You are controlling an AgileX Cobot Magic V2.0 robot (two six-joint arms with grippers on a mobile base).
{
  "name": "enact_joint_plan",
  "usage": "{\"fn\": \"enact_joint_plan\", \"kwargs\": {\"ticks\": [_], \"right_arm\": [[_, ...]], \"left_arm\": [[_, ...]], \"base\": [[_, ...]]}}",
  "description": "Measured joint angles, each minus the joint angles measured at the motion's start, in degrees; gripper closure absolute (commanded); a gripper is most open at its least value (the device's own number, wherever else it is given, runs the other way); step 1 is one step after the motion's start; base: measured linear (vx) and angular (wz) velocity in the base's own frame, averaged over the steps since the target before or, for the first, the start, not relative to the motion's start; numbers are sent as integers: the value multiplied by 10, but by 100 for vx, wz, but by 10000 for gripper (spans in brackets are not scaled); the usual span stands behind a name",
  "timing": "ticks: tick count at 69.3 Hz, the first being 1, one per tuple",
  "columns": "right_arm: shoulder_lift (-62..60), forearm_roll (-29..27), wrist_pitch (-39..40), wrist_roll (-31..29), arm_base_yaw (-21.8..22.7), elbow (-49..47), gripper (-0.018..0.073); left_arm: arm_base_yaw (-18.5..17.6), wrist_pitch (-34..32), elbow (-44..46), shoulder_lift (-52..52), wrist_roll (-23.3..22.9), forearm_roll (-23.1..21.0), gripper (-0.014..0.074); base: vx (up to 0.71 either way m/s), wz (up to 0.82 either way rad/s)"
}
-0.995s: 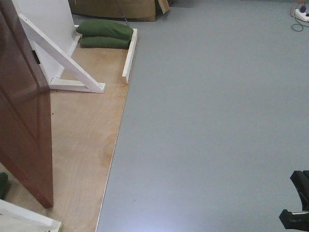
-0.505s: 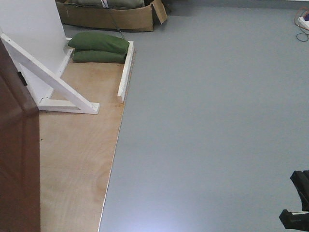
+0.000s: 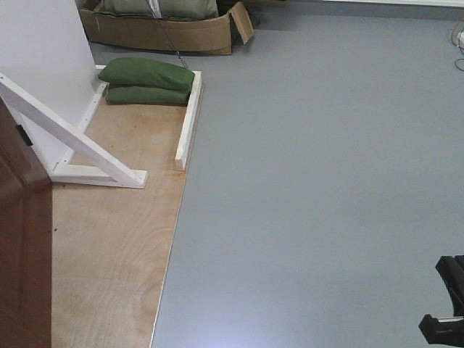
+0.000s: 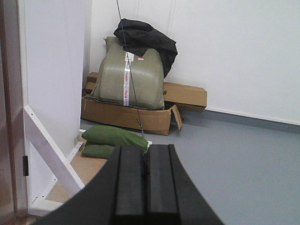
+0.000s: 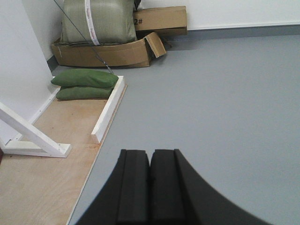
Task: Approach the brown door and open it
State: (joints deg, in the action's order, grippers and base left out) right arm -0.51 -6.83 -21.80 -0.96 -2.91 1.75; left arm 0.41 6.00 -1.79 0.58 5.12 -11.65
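The brown door [image 3: 22, 275] shows only as a reddish-brown slab at the far left edge of the front view, standing on the plywood floor. Its handle and keys are out of view. A thin strip of it [image 4: 8, 93] also lines the left edge of the left wrist view. My left gripper [image 4: 145, 149] is shut and empty, pointing past the door toward the green bags. My right gripper [image 5: 150, 153] is shut and empty over the grey floor. A black arm part [image 3: 446, 304] shows at the bottom right of the front view.
A white wall panel [image 3: 36, 58] with a diagonal white brace [image 3: 72, 134] stands beside the door on plywood flooring [image 3: 109, 239]. Two green bags [image 3: 148, 76] lie behind a low white rail [image 3: 187, 123]. A cardboard box [image 3: 159, 32] sits beyond. Grey floor [image 3: 312, 181] spreads right.
The view has shifted: the brown door has slid left toward the frame edge, the white brace and green bags have moved down and left, and more of the cardboard box has come into view at the top.
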Motion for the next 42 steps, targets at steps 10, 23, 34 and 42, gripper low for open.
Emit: {"fn": "enact_joint_plan", "kwargs": {"ticks": [10,23,34,42], "right_arm": [[0,0,-1,0,0,0,559],[0,0,-1,0,0,0,559],[0,0,-1,0,0,0,559],[0,0,-1,0,0,0,559]], "left_arm": [[0,0,0,0,0,0,580],[0,0,0,0,0,0,580],[0,0,0,0,0,0,580],[0,0,0,0,0,0,580]], "base": [[-1,-5],[0,-1],[0,0],[0,0]]}}
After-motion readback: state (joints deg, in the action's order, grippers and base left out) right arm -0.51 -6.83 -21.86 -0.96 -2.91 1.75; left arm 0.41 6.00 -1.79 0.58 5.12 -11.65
